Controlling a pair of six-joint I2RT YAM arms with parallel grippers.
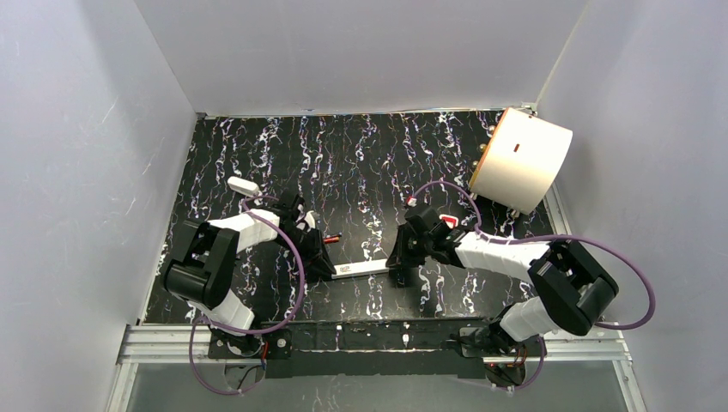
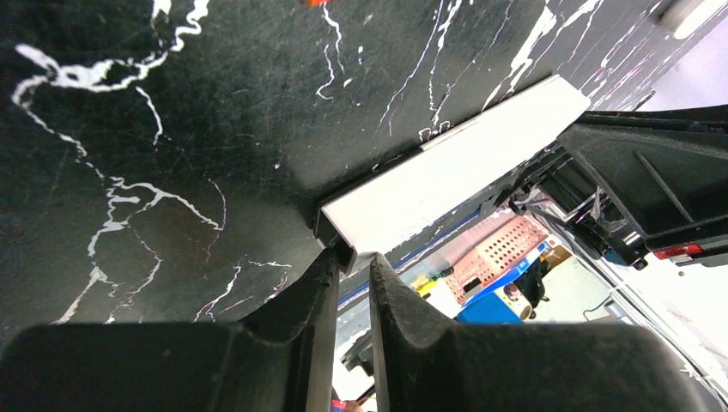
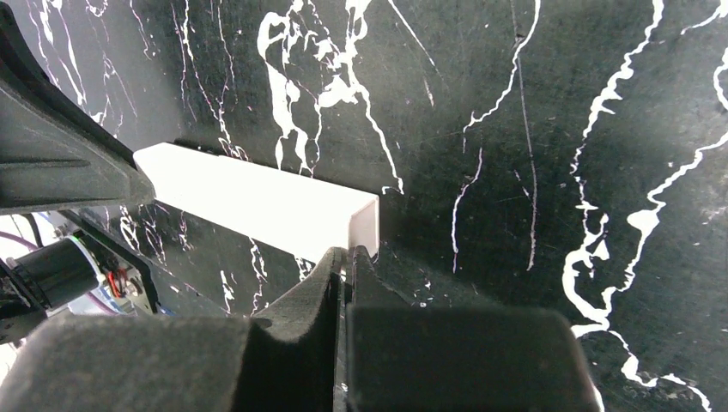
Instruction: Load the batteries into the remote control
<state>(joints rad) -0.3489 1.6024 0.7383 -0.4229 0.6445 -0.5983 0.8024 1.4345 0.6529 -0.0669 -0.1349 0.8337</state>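
Observation:
The remote control is a long white bar lying on the black marbled table, with a gripper at each end. My left gripper is shut on its left end; in the left wrist view the remote runs away from the fingertips. My right gripper is pinched shut on the right end's lower edge, and the remote shows in the right wrist view. One orange-red battery lies just behind the left gripper and shows at the top edge of the left wrist view. Other batteries are out of view.
A small white oblong piece lies at the back left. A large white cylinder lies on its side at the back right corner. White walls enclose the table on three sides. The arm bases sit along the near rail.

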